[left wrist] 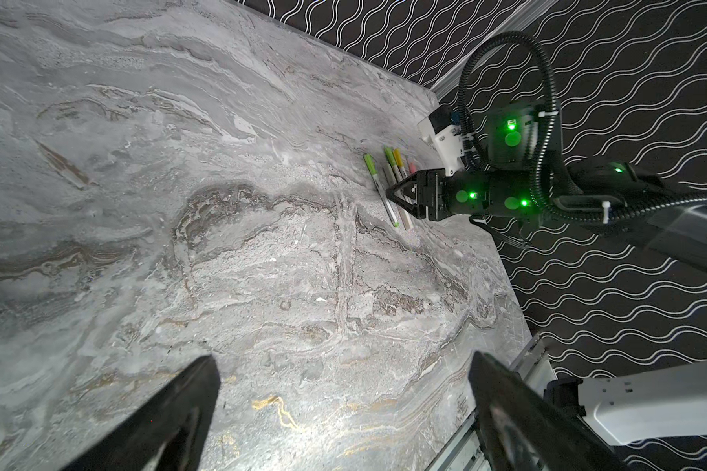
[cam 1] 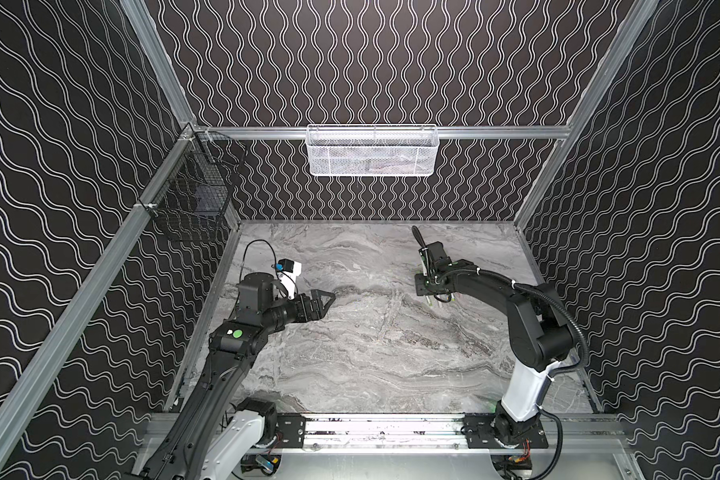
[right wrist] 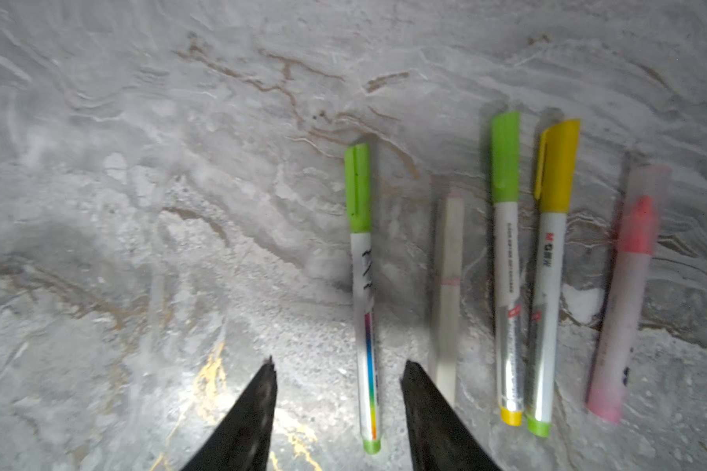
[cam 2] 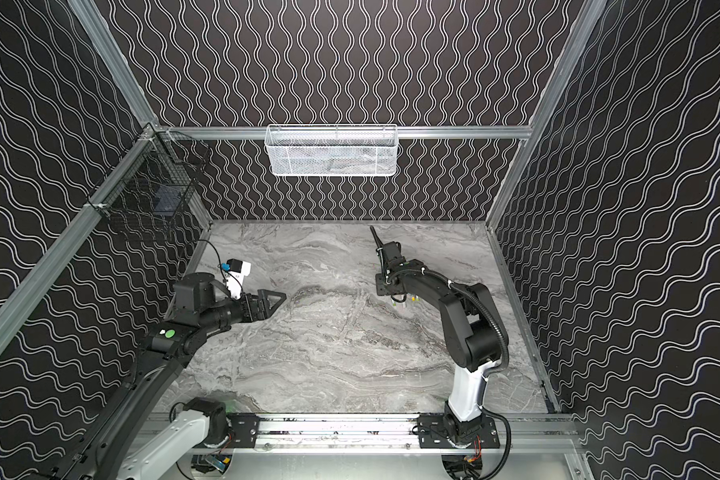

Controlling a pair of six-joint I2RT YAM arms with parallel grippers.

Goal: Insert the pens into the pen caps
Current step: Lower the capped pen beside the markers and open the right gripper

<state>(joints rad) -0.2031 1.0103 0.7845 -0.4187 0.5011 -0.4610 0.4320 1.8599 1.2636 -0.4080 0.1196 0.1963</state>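
With the pens (right wrist: 507, 265) laid capped, the right hand (right wrist: 339, 367) parted and empty and the left hand (left wrist: 343, 359) wide open, the put-down was judged finished and a clean retreat needed.

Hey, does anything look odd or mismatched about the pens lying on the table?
Yes. On the grey marble table, two neighbouring white-barrelled pens seem to wear each other's caps: the lime-green-capped pen has a yellow end plug, the yellow-capped pen beside it a green one.

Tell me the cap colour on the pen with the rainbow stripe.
Lime green cap, clearest in right wrist view.
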